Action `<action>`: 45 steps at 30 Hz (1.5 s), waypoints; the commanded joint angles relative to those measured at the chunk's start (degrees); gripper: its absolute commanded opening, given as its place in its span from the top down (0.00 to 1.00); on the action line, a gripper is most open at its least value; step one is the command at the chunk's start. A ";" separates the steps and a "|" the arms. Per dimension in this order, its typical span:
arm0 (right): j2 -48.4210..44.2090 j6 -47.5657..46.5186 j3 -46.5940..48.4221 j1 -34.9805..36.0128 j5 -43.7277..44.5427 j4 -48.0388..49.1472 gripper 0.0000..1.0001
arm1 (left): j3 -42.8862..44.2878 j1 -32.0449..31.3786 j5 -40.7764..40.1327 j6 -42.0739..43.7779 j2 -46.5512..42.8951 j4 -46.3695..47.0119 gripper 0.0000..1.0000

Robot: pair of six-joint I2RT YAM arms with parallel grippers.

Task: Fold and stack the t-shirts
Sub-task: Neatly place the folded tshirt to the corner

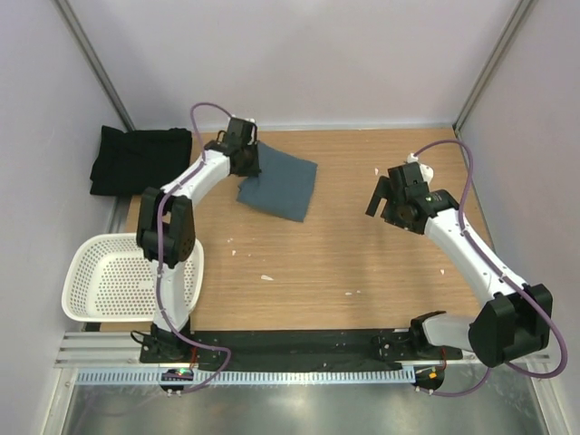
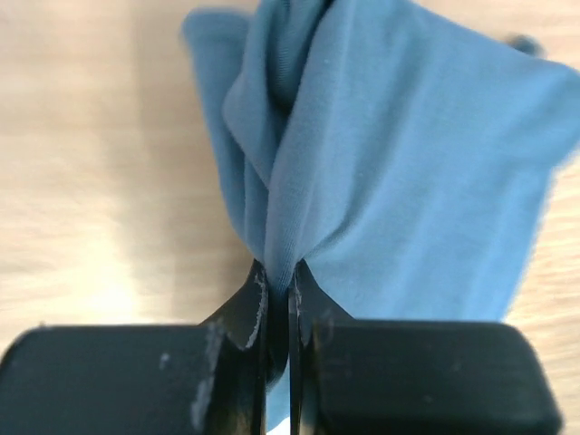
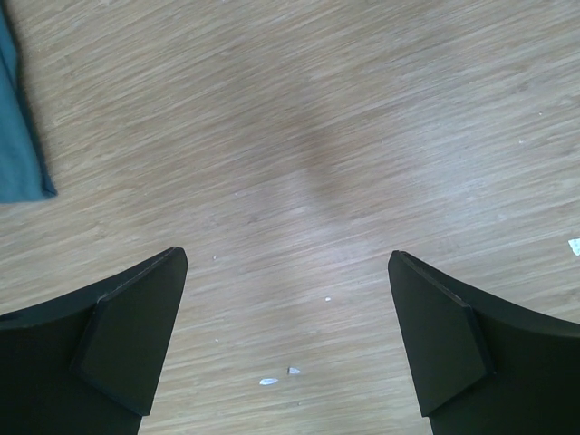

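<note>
A slate blue-grey t-shirt lies folded into a small rectangle at the back middle of the wooden table. My left gripper is at the middle of its left edge, shut on a pinch of the cloth. In the left wrist view the blue cloth bunches up between the two black fingers and fans out beyond them. A plain black t-shirt lies folded off the table's back left corner. My right gripper hovers open over bare wood at the right, with a corner of the blue shirt at its far left.
A white perforated basket sits at the table's front left edge beside the left arm's base. Small white scraps dot the wood. Grey walls close in the left, back and right sides.
</note>
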 commanded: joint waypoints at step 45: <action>32.55 -0.67 17.29 0.12 -0.02 4.35 0.00 | 31.00 41.08 16.34 24.50 -3.45 -17.37 1.00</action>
